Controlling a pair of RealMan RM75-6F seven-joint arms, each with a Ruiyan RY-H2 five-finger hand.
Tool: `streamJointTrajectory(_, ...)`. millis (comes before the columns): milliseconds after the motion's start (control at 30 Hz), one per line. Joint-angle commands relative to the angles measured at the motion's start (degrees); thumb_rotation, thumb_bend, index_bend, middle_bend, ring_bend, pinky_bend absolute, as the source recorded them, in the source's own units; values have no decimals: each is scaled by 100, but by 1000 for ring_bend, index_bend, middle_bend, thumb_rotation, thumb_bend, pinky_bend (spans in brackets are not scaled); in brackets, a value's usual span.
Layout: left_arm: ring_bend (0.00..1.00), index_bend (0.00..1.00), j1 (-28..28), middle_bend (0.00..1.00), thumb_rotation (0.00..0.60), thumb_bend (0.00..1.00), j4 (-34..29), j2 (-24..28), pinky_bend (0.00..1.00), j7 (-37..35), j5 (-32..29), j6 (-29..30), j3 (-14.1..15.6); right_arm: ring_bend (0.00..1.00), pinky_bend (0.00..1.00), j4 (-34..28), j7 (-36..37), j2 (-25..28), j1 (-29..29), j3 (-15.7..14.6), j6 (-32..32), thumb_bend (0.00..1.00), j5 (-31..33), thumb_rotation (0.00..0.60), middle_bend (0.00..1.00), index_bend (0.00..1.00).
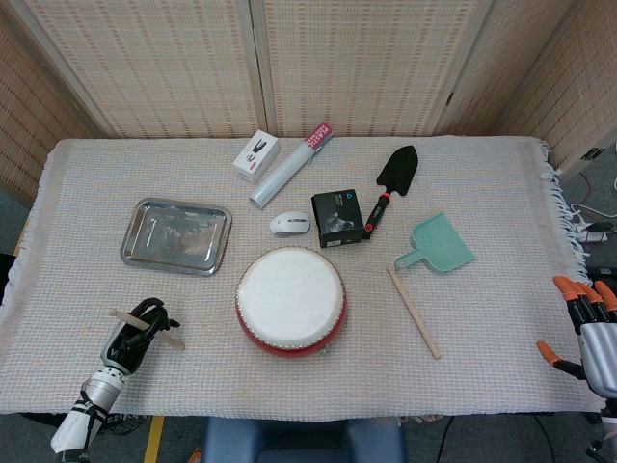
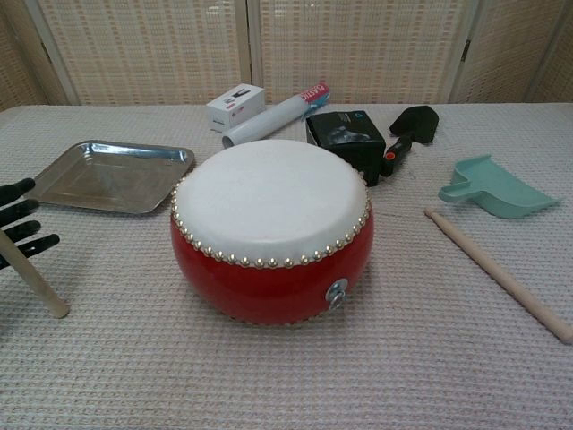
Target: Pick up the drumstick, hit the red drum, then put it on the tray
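The table [image 1: 501, 318] spreads out under its woven cloth, and the red drum [image 1: 290, 301] sits near the front edge, about midway along it, white skin up. Toward the left edge, behind my left hand, lies the metal tray [image 1: 176, 235], flat and shiny. A teal dustpan [image 1: 439, 244] is over toward the right edge, with a second wooden stick [image 1: 414, 312] lying just in front of it. Down at the front-left corner my left hand [image 1: 135, 333] has its dark fingers wrapped around the drumstick [image 1: 146, 326], which lies crosswise through my grip, its tip close to the cloth in the chest view. My right hand [image 1: 583, 323] hangs off the front-right corner, orange-tipped fingers spread, holding nothing.
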Motion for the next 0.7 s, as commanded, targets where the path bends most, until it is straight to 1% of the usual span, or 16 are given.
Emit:
streamJointTrajectory(33, 557, 436, 2, 560, 408, 232, 11, -15, 426, 45, 7, -11, 8, 0, 18, 5, 6, -1, 3, 2, -7, 201, 6, 600, 95, 30)
streamJointTrajectory(200, 550, 425, 5, 550, 400, 232, 34, -41, 423, 199, 83, 17, 41, 0, 18, 12, 10, 2, 6, 8, -10, 201, 12, 600, 95, 30)
streamJointTrajectory(300, 552, 442, -4, 562, 404, 232, 48, -74, 432, 392, 110, 34, 58, 0, 18, 22, 26, -2, 6, 10, -2, 201, 3, 600, 95, 32)
streamJointTrajectory(367, 571, 474, -9, 592, 405, 232, 40, -117, 455, 579, 60, 42, 36, 0, 18, 33, 38, -5, 2, 12, 11, 201, -3, 600, 95, 35)
streamJointTrajectory(500, 640, 536, -17, 668, 398, 232, -2, -207, 507, 1026, -46, 57, -5, 0, 18, 43, 54, -3, -6, 15, 34, 201, -11, 600, 95, 38)
streamJointTrajectory(700, 685, 589, -20, 715, 407, 232, -63, -329, 554, 1568, -146, 85, -47, 0, 27, 50, 77, 6, -17, 20, 87, 201, -50, 600, 95, 45)
